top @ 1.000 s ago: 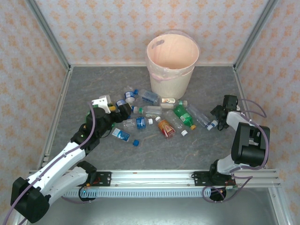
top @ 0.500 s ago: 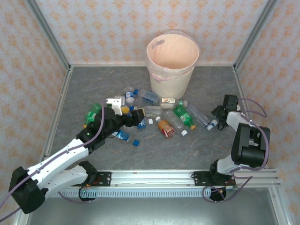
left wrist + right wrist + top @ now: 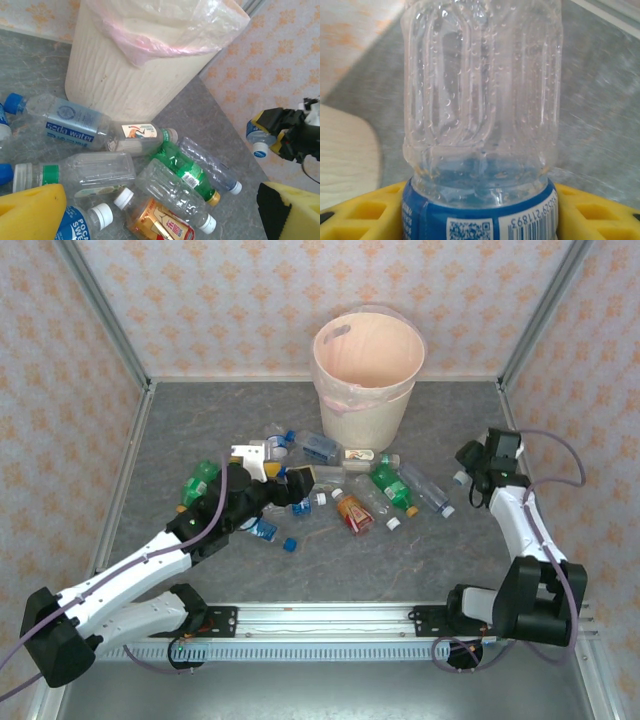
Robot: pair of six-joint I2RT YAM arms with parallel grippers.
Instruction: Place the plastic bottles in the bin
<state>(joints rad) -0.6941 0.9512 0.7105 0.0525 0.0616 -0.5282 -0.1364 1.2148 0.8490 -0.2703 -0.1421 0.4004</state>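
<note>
On your grey surface (image 3: pixel 400 570) the cream bin (image 3: pixel 366 375) stands upright at the back. In front of it the plastic bottles (image 3: pixel 345 490) lie scattered on their sides. Your left tool (image 3: pixel 285 477) hovers over the left part of the pile, spread wide and gripping nothing. Your right tool (image 3: pixel 472 462), apart from the pile on its right, is clamped on a clear bottle (image 3: pixel 480 100) with a blue label.

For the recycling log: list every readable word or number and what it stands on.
"soda water": blue label of a clear bottle near the bin.
"POCA" over "SWE", cut off: blue-labelled bottle at the left wrist view's bottom.
Red-gold label of the orange bottle: too blurred.
Barcode digits on the gripped clear bottle: they end in "211893".
</note>
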